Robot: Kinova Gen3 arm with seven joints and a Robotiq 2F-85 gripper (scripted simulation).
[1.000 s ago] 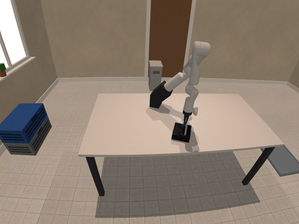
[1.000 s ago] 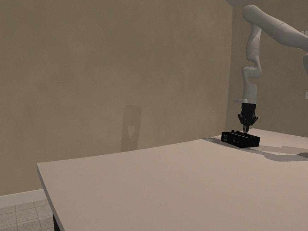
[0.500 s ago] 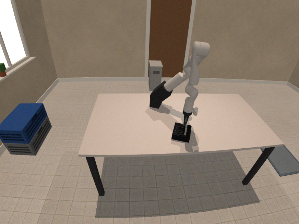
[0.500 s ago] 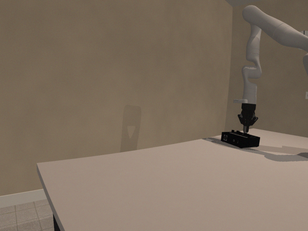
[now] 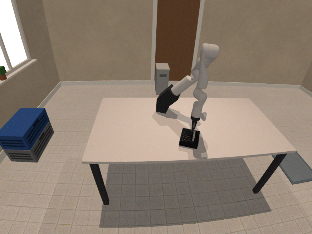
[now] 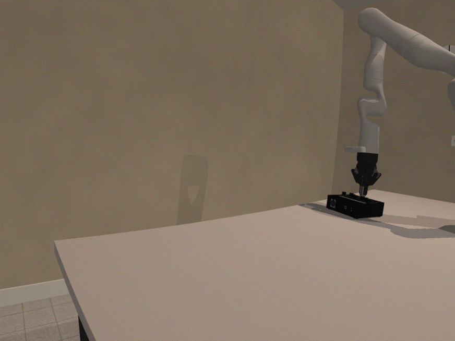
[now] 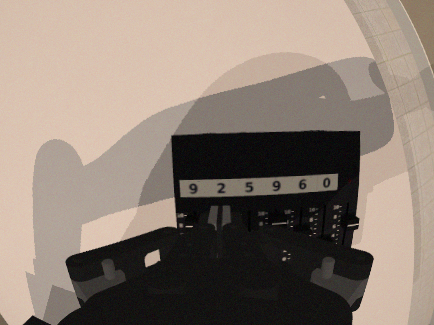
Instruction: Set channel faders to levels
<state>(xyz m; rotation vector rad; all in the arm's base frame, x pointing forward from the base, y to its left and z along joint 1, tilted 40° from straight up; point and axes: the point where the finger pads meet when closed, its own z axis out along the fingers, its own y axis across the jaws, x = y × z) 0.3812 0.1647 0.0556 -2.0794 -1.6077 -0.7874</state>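
Note:
The black lighting desk point(image 5: 188, 145) point(image 6: 368, 209) point(image 7: 265, 157) stands flat on the table. Its tape point(image 5: 193, 136) point(image 7: 235, 187) reads 9, 2, 5, 9, 6, 0 from left to right in the wrist view. My gripper point(image 5: 192, 130) point(image 6: 363, 195) point(image 7: 221, 218) is shut and empty, its tips low at the desk top below the 2, hiding that fader. The first cap point(image 7: 189, 223), the fourth cap point(image 7: 279, 222) and the master cap point(image 7: 352, 223) show in the upper parts of their slots. The fifth and sixth caps are dark and partly covered. The third cap is hidden. Exact levels cannot be read.
The table point(image 5: 125, 137) point(image 6: 227, 280) carries the desk and the arm's base point(image 5: 166, 100). Blue and grey crates point(image 5: 28, 125) stand on the floor at the left. A grey bin point(image 5: 162, 79) stands behind the table. The arm's shadow falls across the desk area.

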